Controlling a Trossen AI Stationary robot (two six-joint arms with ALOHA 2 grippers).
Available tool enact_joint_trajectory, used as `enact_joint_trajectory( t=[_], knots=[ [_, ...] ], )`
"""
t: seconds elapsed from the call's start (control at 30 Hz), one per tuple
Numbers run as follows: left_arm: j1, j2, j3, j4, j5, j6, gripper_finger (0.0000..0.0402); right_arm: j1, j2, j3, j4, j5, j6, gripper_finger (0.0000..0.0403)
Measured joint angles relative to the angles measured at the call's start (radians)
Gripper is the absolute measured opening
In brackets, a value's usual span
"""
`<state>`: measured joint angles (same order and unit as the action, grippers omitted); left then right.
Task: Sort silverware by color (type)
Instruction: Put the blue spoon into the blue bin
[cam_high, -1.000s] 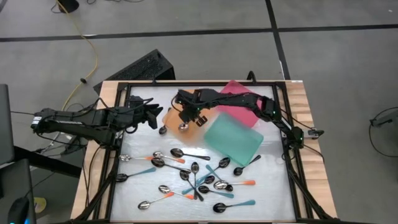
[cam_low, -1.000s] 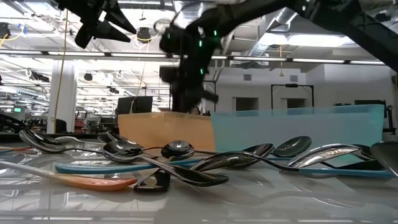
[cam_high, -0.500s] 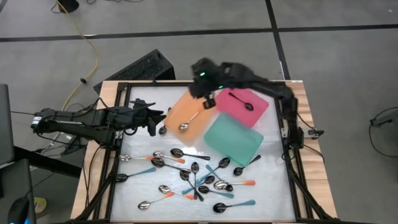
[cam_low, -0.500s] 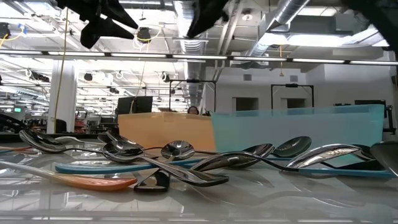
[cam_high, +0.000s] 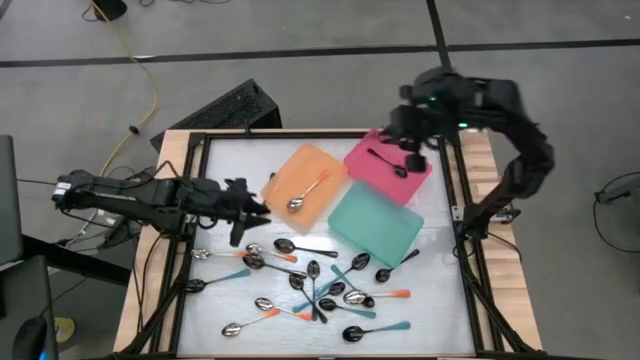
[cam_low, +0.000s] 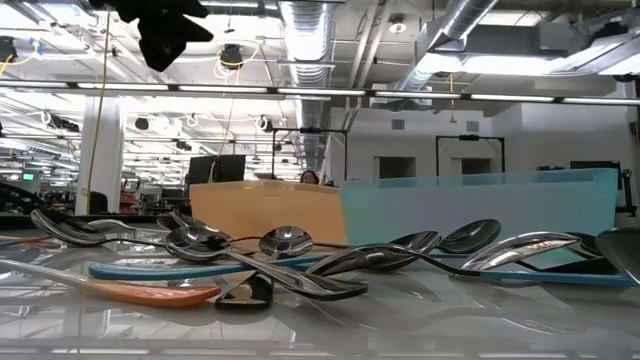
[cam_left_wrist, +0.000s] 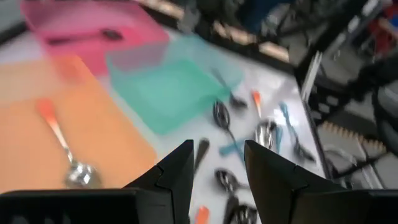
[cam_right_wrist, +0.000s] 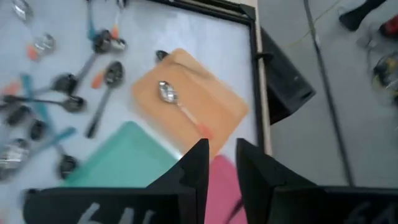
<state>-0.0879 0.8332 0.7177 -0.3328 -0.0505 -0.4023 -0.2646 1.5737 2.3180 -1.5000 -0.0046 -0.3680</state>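
High view: the left gripper (cam_high: 250, 210) hangs over the white table top (cam_high: 230, 160), just beside the near-left corner of the shallow orange rectangular plastic tray (cam_high: 305, 184), and its two dark fingers (cam_left_wrist: 179, 171) stand apart with nothing between them. In the left wrist view bare table and spoons show through that gap. The right gripper (cam_high: 412, 152) is raised at the far right edge of the table, above the pink rectangular plastic tray (cam_high: 388, 163); its dark fingers (cam_right_wrist: 196, 163) sit a narrow gap apart and appear to hold nothing, though the gap is too slim to be sure.

One spoon with a shiny metal bowl and orange handle (cam_high: 308, 192) lies alone in the orange tray, bowl toward the near side. One all-black spoon (cam_high: 386, 162) lies in the pink tray. The teal rectangular plastic tray (cam_high: 375, 225) sits just nearer than the other two, its corner touching or overlapping the pink one, and holds no spoon.

The remaining silverware (cam_high: 315, 285), a loose heap of metal-bowled orange-handled spoons, dark-bowled teal-handled spoons and black spoons, is scattered across the near half of the table, several crossing one another.
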Motion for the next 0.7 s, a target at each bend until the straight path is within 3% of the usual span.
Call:
enact_joint_trajectory(
  t=[0.43,0.7],
  knots=[
    [-0.120,0.259,0.056,-0.010,0.027,-0.189,0.0125,0.112,-0.198,-0.025,-0.071,-0.020,0.292,0.0093],
    [-0.193,0.342,0.136,-0.055,0.010,-0.193,0.0125,0.215,-0.387,-0.252,-0.072,-0.001,0.462,0.0093]
  ],
)
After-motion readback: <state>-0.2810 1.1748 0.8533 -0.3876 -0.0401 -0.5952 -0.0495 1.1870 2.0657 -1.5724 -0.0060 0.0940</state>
